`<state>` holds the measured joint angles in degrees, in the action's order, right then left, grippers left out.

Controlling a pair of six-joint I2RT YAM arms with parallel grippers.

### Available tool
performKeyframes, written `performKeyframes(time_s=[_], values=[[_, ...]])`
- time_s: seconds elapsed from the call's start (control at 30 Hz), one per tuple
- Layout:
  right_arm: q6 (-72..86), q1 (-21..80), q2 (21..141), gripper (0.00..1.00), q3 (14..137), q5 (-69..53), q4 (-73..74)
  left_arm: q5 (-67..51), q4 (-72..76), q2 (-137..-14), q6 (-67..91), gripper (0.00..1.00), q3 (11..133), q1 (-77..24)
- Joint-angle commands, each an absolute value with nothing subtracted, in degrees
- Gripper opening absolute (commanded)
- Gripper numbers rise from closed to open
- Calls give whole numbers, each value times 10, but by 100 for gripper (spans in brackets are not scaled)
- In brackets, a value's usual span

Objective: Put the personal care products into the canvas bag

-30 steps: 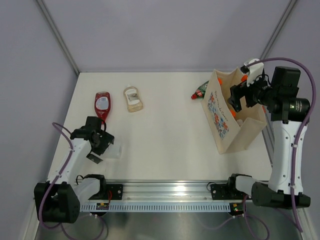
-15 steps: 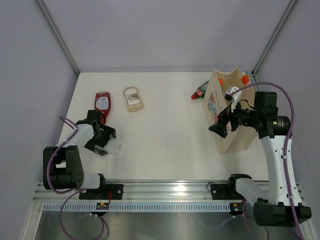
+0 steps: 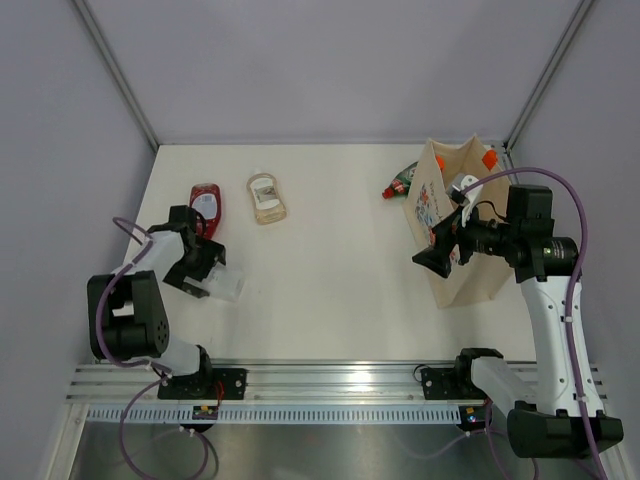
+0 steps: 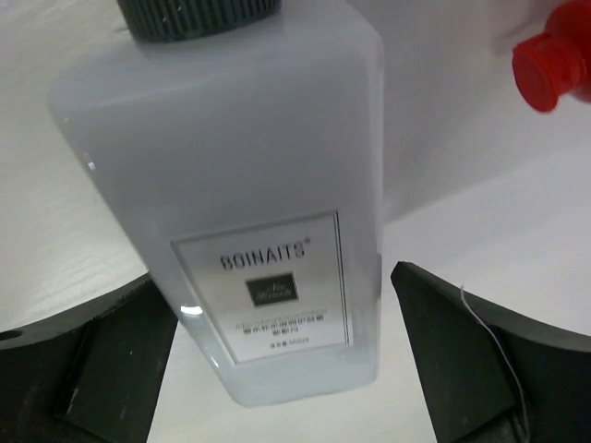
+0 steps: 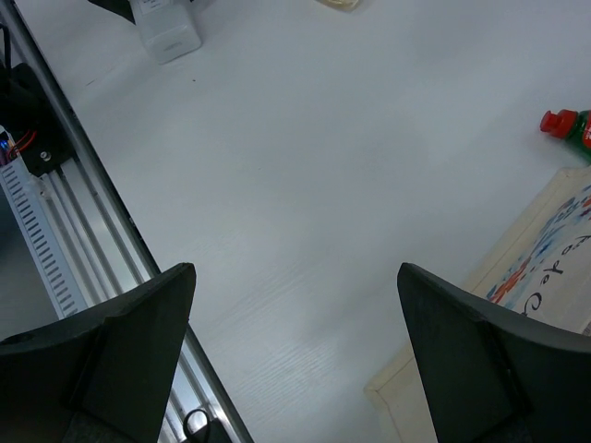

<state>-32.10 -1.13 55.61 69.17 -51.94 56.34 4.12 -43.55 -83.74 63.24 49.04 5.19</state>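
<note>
A clear rectangular bottle [image 4: 249,185] with a dark cap and a white BOINAITS label lies on the table between the fingers of my left gripper [image 4: 284,273]. That gripper is open around its lower end, at the table's left [image 3: 205,274]. The red bottle [image 3: 205,204] lies just beyond it, and its red cap [image 4: 552,70] shows in the left wrist view. A pale-yellow bottle [image 3: 266,197] lies further right. A green red-capped bottle [image 3: 402,181] lies by the canvas bag [image 3: 470,270]. My right gripper [image 3: 437,256] is open and empty, above the table beside the bag's printed side.
The aluminium rail [image 3: 330,385] runs along the near edge and shows in the right wrist view [image 5: 55,194]. That view also shows the bag's corner [image 5: 545,268] and the green bottle's cap [image 5: 560,123]. Grey walls enclose the table.
My right gripper has come away from the bag's opening and dropped to its left side. My left gripper has shifted slightly farther back, and the clear bottle with it.
</note>
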Motion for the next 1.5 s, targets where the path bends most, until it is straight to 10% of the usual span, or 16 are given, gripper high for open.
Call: performKeyframes(time_s=[0.0,0.2,0.33,0.43,0.77,1.03,1.47], values=[[-301,-4,555,99,698,-537,542,36,-423,-896,599,99,519,57],[-298,-4,546,99,687,-593,521,31,-391,-938,564,86,521,59],[-330,38,600,99,725,-614,581,-27,-347,-939,481,23,525,59],[-319,92,627,91,751,-546,588,-93,-308,-916,415,0,509,60],[-145,229,713,37,740,-441,484,-387,-78,-707,372,0,366,-21],[93,290,819,63,783,-387,317,-475,262,-670,549,0,321,-151],[266,347,877,93,804,-277,227,-447,316,-696,523,0,355,-254]])
